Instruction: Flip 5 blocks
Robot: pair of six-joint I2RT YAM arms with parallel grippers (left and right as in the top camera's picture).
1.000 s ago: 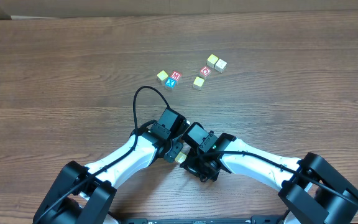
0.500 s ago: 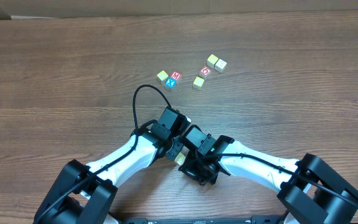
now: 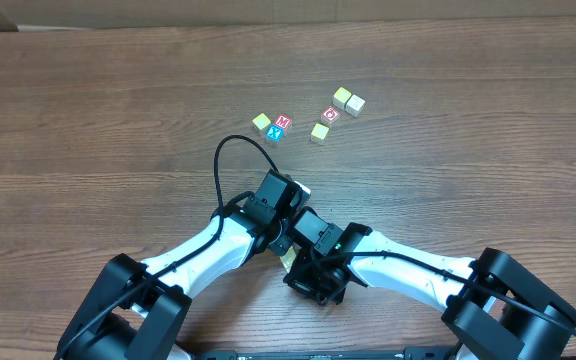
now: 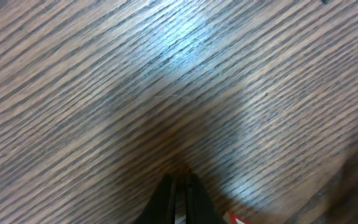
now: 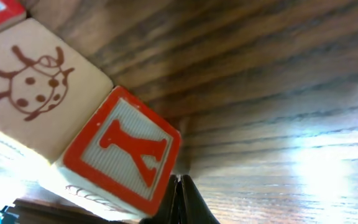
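Note:
In the right wrist view, a block (image 5: 120,152) with a red-framed red letter lies on the wood beside a cream block (image 5: 33,87) that bears a ladybug drawing. My right gripper (image 5: 180,186) is shut, its tips against the lettered block's lower right edge and holding nothing. My left gripper (image 4: 179,186) is also shut and empty just above the table, with a red and white block corner (image 4: 236,219) to its right. Overhead, both grippers (image 3: 281,238) (image 3: 308,272) meet near the front, where a sliver of block (image 3: 289,259) shows between them.
Several more blocks sit farther back on the table: a yellow one (image 3: 261,122), a red and blue pair (image 3: 279,127), another yellow one (image 3: 320,132), a red one (image 3: 331,114) and a pale pair (image 3: 348,100). A black cable (image 3: 230,150) loops above the left arm.
The right arm has slid left and toward the front, closing in on the left gripper and covering more of the block between them. The left arm has barely moved.

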